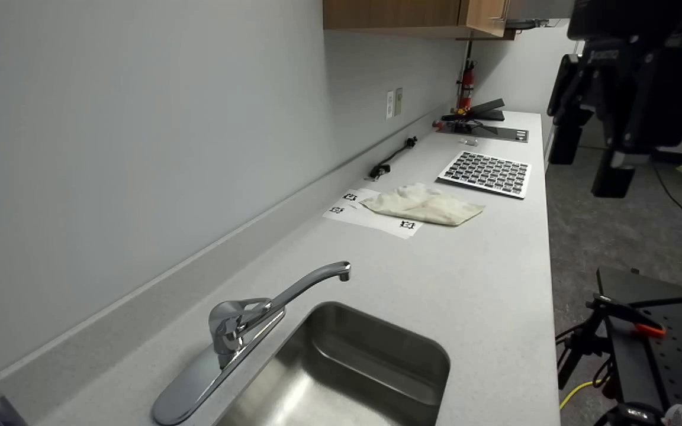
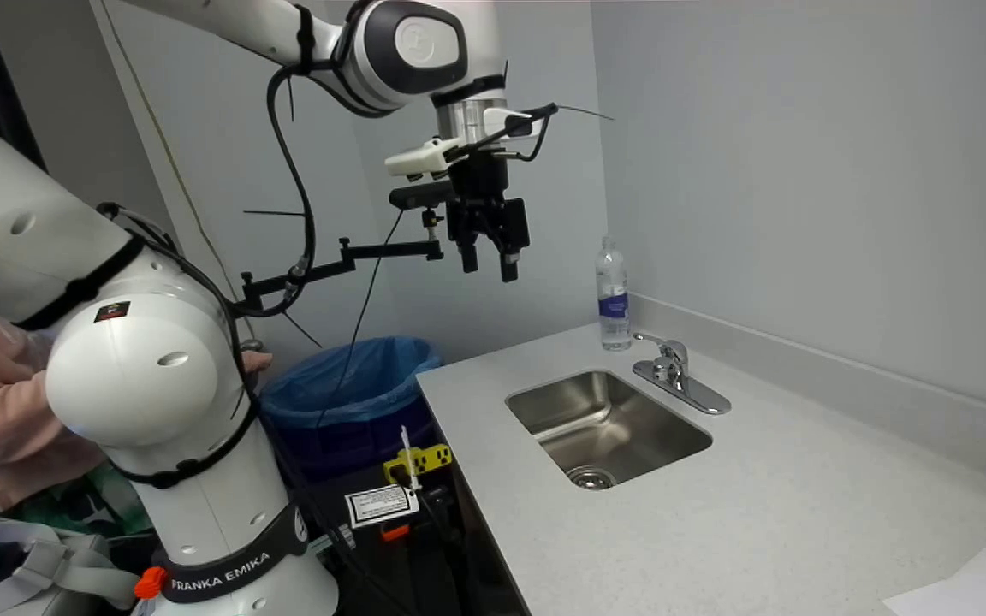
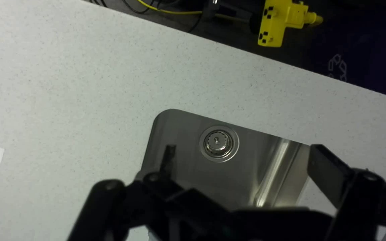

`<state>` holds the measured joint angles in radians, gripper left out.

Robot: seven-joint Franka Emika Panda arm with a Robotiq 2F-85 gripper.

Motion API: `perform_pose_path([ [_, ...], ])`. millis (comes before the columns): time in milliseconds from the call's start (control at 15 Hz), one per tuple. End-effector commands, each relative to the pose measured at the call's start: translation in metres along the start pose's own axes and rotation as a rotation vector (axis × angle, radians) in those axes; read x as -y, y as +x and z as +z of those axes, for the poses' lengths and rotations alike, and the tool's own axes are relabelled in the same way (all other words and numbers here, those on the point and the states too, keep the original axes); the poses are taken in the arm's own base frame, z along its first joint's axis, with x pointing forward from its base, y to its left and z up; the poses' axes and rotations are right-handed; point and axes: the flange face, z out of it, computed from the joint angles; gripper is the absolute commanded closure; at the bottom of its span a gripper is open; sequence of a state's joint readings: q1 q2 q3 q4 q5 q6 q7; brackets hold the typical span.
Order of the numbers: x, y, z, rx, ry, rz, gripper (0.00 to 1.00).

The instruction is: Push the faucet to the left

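Black two-fingered pincer (image 2: 490, 270): spread wide, holding nothing.
Shiny chrome slim-spouted faucet (image 1: 230, 322): untouched (pincer well apart).
Push left: seemingly unstarted, all remaining.

We'd call this a lab, going by the robot arm (image 2: 129, 389), patterned marker board (image 1: 486, 173) and fire extinguisher (image 1: 467, 87).

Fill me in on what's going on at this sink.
A Franka Emika Panda arm has the job of pushing the chrome faucet to the left. At this moment it handles nothing: its gripper hangs open and empty, high above the level of the steel sink and apart from the faucet.
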<state>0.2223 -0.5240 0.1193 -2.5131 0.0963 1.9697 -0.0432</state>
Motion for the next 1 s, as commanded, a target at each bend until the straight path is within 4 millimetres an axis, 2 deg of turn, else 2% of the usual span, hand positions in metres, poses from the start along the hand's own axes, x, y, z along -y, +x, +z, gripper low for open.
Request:
perform_pose_path([
  [0, -0.004, 0.027, 0.003, -0.010, -0.041, -0.033, 0.00],
  [133, -0.004, 0.034, 0.006, -0.011, -0.053, -0.047, 0.00],
  [200, -0.003, 0.021, 0.008, -0.006, -0.033, -0.019, 0.00],
  [400, -0.003, 0.028, 0.011, 0.000, -0.038, -0.025, 0.00],
  [933, -0.002, 0.029, 0.010, -0.002, -0.038, -0.026, 0.00],
])
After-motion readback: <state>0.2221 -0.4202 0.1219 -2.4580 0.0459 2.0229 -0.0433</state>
